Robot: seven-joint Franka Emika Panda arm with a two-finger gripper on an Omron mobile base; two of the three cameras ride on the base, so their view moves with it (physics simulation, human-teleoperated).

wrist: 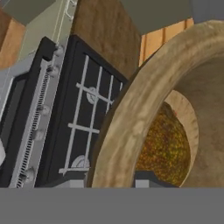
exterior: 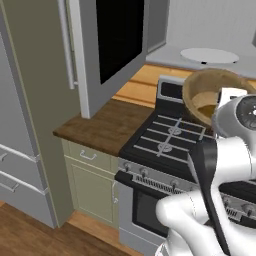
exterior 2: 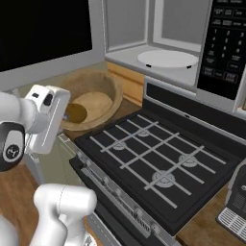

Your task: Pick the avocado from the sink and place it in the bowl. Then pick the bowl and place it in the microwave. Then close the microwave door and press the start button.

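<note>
Hand view: gripper is clamped on the near rim of the wide tan wooden bowl, one dark fingertip inside the wall, jaws partly closed. Small dark brown avocado sits in the bowl. Bowl is held above the black-and-steel gas stove, left of the open silver-grey microwave with its white turntable plate.

A home kitchen; gas stove, open microwave, wooden counter, panelled cabinets.
</note>
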